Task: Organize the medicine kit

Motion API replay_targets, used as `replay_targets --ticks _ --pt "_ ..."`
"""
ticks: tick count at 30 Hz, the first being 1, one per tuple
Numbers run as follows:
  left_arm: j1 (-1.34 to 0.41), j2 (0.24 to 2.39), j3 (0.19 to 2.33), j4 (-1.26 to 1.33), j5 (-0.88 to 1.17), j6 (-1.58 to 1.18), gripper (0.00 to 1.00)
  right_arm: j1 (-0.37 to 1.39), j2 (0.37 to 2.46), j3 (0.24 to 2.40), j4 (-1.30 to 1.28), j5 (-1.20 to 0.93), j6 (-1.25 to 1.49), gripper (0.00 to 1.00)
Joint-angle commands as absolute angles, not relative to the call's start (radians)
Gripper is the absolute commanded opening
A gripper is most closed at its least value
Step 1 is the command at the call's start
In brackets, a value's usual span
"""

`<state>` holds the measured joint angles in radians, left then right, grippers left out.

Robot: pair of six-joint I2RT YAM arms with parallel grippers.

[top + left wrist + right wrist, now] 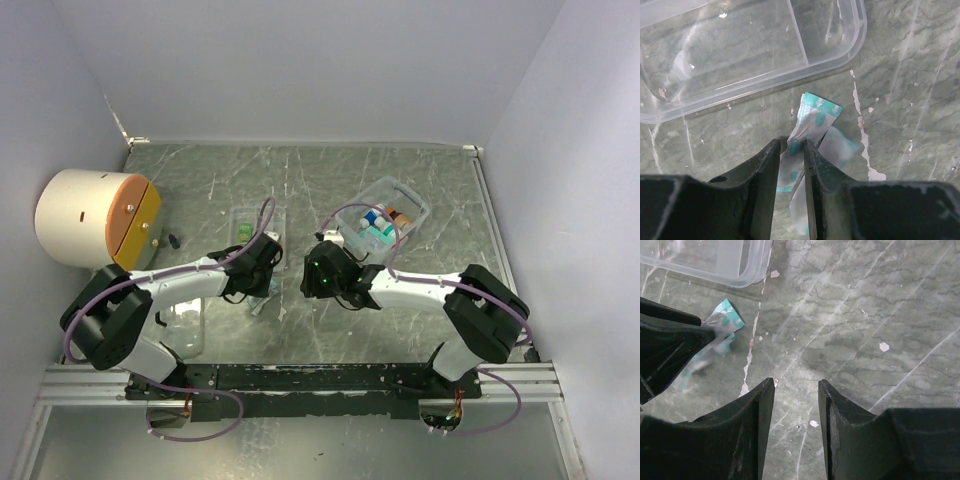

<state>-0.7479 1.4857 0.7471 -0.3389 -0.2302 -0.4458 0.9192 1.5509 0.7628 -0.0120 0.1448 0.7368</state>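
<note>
Nearest to you, your right pincer hangs over the worktop with its jaws apart, and nothing is between them. Just to the left of it, your left pincer is part open around a teal-and-white sachet, not yet closed on it, which rises from the worktop between the two fingers. A second sachet seems to lie under it, but I cannot tell if the two are joined.

The sachet looks light, thin and soft. I think it will bend, and it can slide out if you take only a corner, so the middle of its flat body is the better place to hold.

Just beyond it lies the clear divided tray. Farther away and to the right stands the medicine kit case, open, with some small items inside. Its plastic looks stiff but smooth, so take it by the rim.
</note>
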Motion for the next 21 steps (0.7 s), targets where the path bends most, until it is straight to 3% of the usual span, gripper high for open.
replay_targets --ticks 1,5,13,21 --pt "-0.751 1.505 0.769 -0.300 -0.230 -0.412 0.37 0.917 1.521 0.753 0.003 0.150 0.736 0.40" --pt "-0.751 1.505 0.770 -0.298 -0.227 -0.407 0.32 0.917 1.517 0.751 0.002 0.152 0.738 0.40" --pt "-0.755 1.430 0.846 -0.390 -0.228 -0.385 0.11 0.917 1.501 0.745 0.001 0.159 0.740 0.40" --pt "-0.778 1.313 0.927 -0.493 -0.216 -0.218 0.08 0.917 1.452 0.713 0.036 0.157 0.748 0.40"
